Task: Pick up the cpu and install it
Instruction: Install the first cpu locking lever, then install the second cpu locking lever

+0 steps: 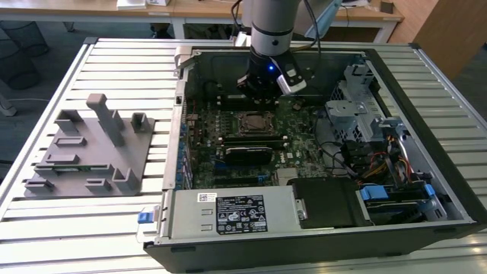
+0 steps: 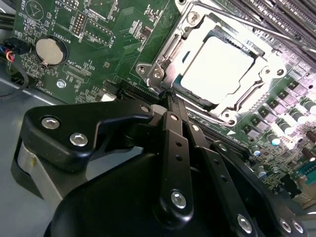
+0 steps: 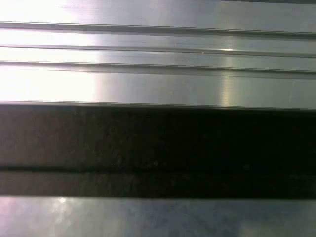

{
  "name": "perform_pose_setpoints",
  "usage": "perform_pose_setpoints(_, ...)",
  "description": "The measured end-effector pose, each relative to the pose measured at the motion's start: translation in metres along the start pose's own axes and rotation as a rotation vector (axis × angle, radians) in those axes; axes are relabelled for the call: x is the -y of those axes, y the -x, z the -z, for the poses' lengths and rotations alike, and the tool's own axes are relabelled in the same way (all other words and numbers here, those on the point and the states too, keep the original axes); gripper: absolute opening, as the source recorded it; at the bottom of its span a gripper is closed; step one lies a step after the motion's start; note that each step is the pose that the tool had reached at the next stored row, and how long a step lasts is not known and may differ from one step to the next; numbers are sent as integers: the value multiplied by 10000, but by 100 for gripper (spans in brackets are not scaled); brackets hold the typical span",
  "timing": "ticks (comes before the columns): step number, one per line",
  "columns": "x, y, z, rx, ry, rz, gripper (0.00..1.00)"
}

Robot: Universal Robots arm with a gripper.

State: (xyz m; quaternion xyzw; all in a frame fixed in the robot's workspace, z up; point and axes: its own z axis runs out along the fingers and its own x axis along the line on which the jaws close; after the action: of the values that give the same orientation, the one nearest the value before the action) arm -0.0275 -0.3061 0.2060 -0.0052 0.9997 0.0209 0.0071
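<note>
Black gripper (image 2: 174,98) pressed closed, holding nothing, above green motherboard (image 2: 98,44). Shiny silver-grey square cpu (image 2: 215,66) seated in metal-framed socket (image 2: 163,61). Open computer case (image 1: 426,228) on ribbed aluminium table (image 1: 76,228); wooden desks (image 1: 190,8) behind.

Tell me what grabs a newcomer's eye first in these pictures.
The opened computer case on the slatted metal table, its green motherboard exposed. In the second wrist view, the bright silver cpu sits in its metal-framed socket, with the black hand just beside it. At the exterior view's left stands a grey fixture block.
</note>
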Motion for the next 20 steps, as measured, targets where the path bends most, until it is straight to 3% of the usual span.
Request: perform_pose_setpoints(20,102,-1,4,0,0,0,11)
